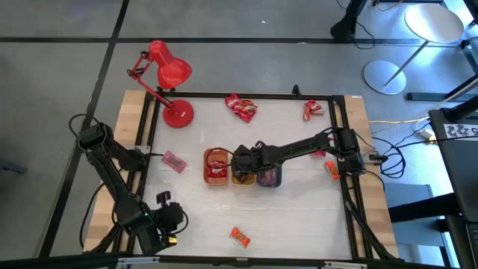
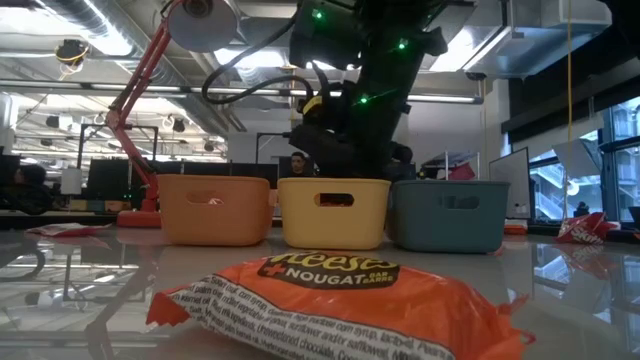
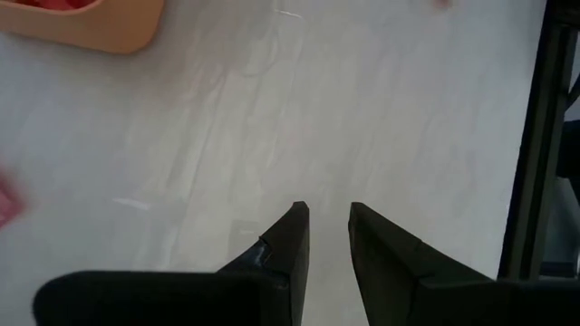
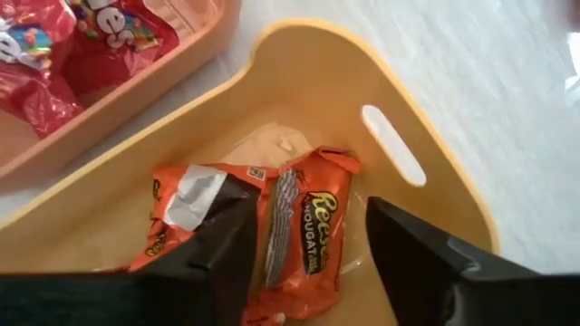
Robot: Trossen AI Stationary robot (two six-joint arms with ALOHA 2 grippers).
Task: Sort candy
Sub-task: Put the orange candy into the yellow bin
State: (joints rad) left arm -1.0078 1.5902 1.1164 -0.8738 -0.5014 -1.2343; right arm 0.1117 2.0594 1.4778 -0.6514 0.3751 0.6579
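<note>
Candy is what I am sorting, and one orange Reese's packet (image 4: 304, 235) lies in the yellow tray (image 4: 426, 136) directly below and between my right fingers (image 4: 308, 249), which stand spread apart with nothing in them. Beside that packet in the same tray is a second orange wrapper (image 4: 186, 204). Just off to the side of the right fingers, the orange tray (image 1: 216, 166) holds red packets (image 4: 54, 41), and on the other side sits the grey tray (image 1: 269, 178). Farther out on the table (image 1: 299, 217), loose sweets lie scattered: a pink one (image 1: 175, 161), an orange one (image 1: 240, 237). My left fingers (image 3: 328, 237) hover over bare table, slightly parted, holding nothing.
</note>
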